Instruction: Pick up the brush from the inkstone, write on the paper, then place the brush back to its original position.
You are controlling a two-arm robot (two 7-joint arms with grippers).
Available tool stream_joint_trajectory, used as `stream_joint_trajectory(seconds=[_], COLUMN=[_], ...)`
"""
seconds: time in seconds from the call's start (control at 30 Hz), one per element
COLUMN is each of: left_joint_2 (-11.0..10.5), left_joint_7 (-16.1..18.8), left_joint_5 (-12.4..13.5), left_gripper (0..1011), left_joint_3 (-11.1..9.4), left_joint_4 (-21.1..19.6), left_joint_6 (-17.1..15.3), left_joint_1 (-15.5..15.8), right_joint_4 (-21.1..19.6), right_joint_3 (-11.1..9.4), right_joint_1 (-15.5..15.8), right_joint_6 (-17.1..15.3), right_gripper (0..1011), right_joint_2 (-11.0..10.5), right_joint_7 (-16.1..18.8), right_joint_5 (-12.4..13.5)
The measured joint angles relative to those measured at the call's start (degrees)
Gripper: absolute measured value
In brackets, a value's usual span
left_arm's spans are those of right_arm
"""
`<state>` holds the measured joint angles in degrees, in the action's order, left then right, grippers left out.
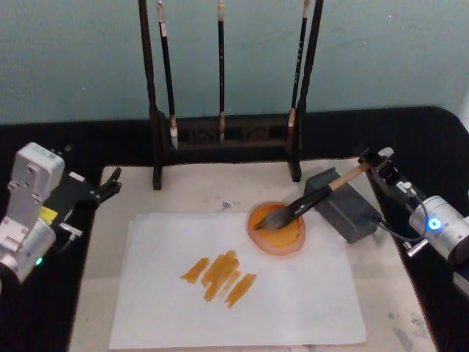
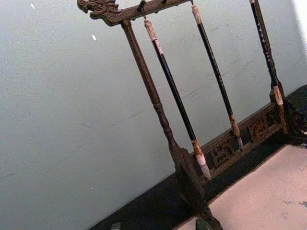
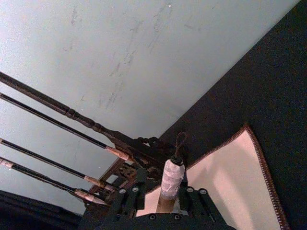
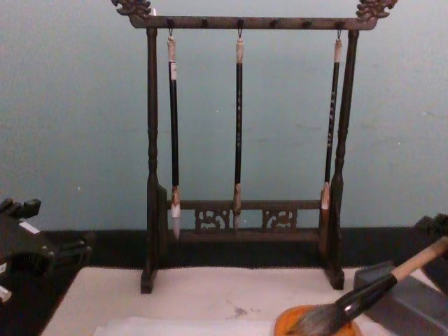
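the large calligraphy brush (image 1: 311, 198) with a bushy grey-brown tuft, black ferrule and tan wooden handle lies slanted at the right of the scene. its tuft sits in the round orange ink dish (image 1: 278, 249) and its handle leans across the dark grey block (image 1: 348, 213) just to the right of the dish. the right gripper (image 1: 370, 165) is at the far right end of the handle, around the whitish end cap (image 3: 170, 179) with its black loop, though it cannot be told whether it clamps the cap or has let go. the left gripper (image 1: 110, 185) is parked at the left edge of the cream mat (image 1: 418, 308), carrying nothing; whether it is spread or closed cannot be told. the thin white sheet of paper (image 1: 293, 308) lies nearer, already bearing orange strokes (image 1: 220, 275). the brush is probably light, with a stiff handle and a soft, wet tuft that would smear or drip. the dry wood above the ferrule seems the safest hold, as a grip at the cap leaves the brush free to swing.
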<state>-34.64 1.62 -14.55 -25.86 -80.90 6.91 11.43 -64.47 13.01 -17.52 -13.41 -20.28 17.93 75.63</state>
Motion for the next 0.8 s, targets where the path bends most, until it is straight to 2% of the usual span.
stream_joint_trajectory(seconds=[0.27, 0.57, 0.8], left_joint_2=[0.00, 0.00, 0.00], left_joint_7=[0.00, 0.00, 0.00], left_joint_5=[0.00, 0.00, 0.00], left_gripper=[1010, 1010, 1010], left_joint_3=[0.00, 0.00, 0.00], left_joint_4=[0.00, 0.00, 0.00], left_joint_6=[0.00, 0.00, 0.00], left_joint_1=[0.00, 0.00, 0.00], right_joint_4=[-0.03, -0.04, -4.15], right_joint_3=[-0.03, -0.03, 2.34], right_joint_1=[0.03, 0.03, 0.16], right_joint_6=[0.00, 0.00, 1.38], right_gripper=[169, 155, 155], right_joint_2=[0.00, 0.00, -1.85], right_joint_7=[0.00, 0.01, 0.23], right_joint_5=[0.00, 0.00, -1.44])
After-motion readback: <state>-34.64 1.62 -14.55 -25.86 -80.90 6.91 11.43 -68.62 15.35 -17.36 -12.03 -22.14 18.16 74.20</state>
